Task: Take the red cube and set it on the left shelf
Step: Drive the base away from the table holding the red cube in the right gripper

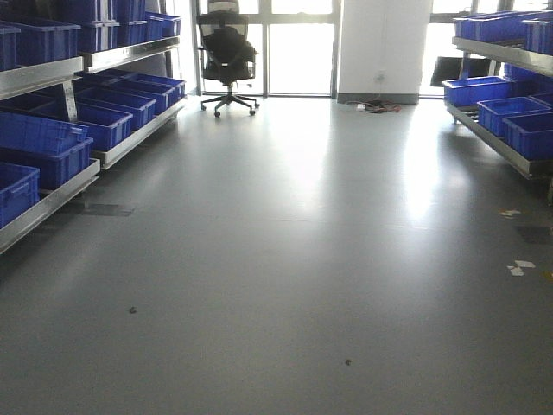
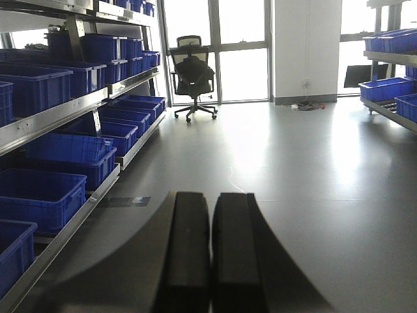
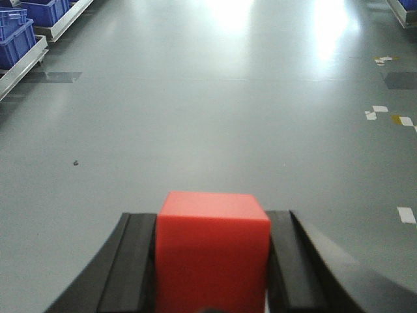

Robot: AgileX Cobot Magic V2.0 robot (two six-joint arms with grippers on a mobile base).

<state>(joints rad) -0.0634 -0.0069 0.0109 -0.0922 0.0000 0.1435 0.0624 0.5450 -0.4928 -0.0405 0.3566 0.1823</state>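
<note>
My right gripper (image 3: 212, 225) is shut on the red cube (image 3: 212, 251), which sits between its two black fingers, held above the grey floor. My left gripper (image 2: 210, 202) is shut and empty, its two black fingers pressed together. The left shelf (image 1: 60, 130) is a steel rack with blue crates along the left side; it also shows in the left wrist view (image 2: 58, 114) and at the top left of the right wrist view (image 3: 19, 62). Neither gripper shows in the front view.
A second steel rack with blue crates (image 1: 505, 117) lines the right side. A black office chair (image 1: 226, 54) stands at the far end by the windows. Grey floor (image 1: 285, 259) lies between the racks, with white tape scraps (image 1: 518, 268) at the right.
</note>
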